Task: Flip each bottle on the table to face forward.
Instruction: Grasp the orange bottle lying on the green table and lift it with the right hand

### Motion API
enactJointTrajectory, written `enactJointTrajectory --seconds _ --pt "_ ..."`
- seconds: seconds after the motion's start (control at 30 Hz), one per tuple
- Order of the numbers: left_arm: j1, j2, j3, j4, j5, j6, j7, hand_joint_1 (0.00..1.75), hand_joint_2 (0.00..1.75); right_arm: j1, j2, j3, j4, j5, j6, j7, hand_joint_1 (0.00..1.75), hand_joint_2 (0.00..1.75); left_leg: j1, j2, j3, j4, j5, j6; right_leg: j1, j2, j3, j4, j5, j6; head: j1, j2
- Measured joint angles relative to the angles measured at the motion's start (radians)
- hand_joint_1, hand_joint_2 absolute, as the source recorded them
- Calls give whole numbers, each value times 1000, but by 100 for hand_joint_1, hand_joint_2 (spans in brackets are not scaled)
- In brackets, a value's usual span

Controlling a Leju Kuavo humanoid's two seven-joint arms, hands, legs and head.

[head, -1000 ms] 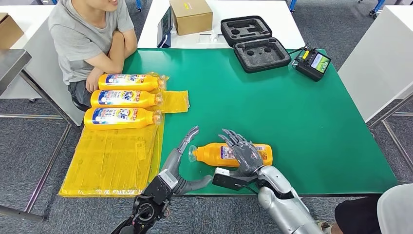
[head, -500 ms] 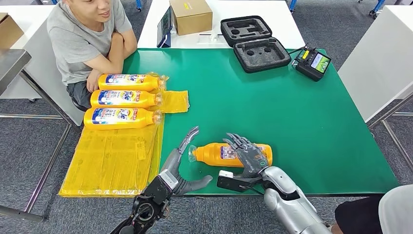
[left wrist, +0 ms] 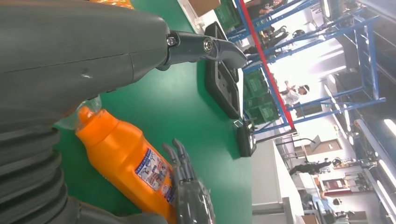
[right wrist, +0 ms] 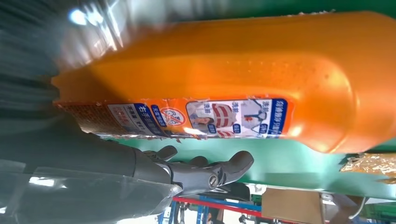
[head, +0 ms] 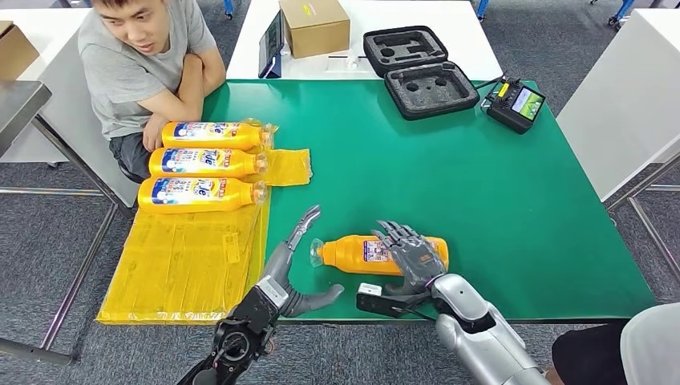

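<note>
From my head view, the orange detergent bottle (head: 377, 254) lies on its side near the front edge of the green counter (head: 481, 184), long axis running left to right, its clear-capped neck pointing left. My right robot hand (head: 409, 255) lies over the bottle's right half, fingers spread across its label; I cannot tell whether it truly grips. My left robot hand (head: 290, 269) is open, fingers apart and holding nothing, just left of the cap. Three more Tide bottles (head: 204, 164) lie side by side at the far left, caps to the right, by a yellow sheet (head: 184, 261) and a seated person (head: 144, 68).

In my left wrist view, the orange detergent bottle (left wrist: 128, 165) lies past my thumb, my right robot hand (left wrist: 191, 193) resting on its far part.

In my right wrist view, the orange detergent bottle (right wrist: 224, 79) shows its small back label, with my fingers (right wrist: 205, 170) beside it.
</note>
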Motion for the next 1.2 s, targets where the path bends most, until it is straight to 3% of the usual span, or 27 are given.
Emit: enactJointTrajectory --seconds 0.37,0.4,0.5,0.53,1.2 --pt "2 5 11 -1 -9 -2 0 0 175 -1 -40 9 5 42 20 74 5 175 0 0 1 0 0 0 0 0 1 0 0 0 0 0" --pt "3 6 12 -1 -9 -5 0 0 175 -1 -43 9 5 40 26 77 31 175 0 0 1 0 0 0 0 0 1 0 0 0 0 0" --pt "3 6 14 -1 -8 -8 0 0 175 -1 -49 8 6 25 49 84 154 175 0 0 3 0 0 0 0 0 2 0 0 0 0 0" --pt "3 6 14 -1 -8 -8 0 0 175 0 -50 6 7 19 56 87 172 175 0 0 3 0 0 0 0 0 2 0 0 0 0 0" --pt "1 5 20 1 -8 -21 0 0 175 27 -42 -152 83 -77 74 43 175 175 0 -1 15 0 -3 2 0 -1 13 -3 -2 1 0 0"
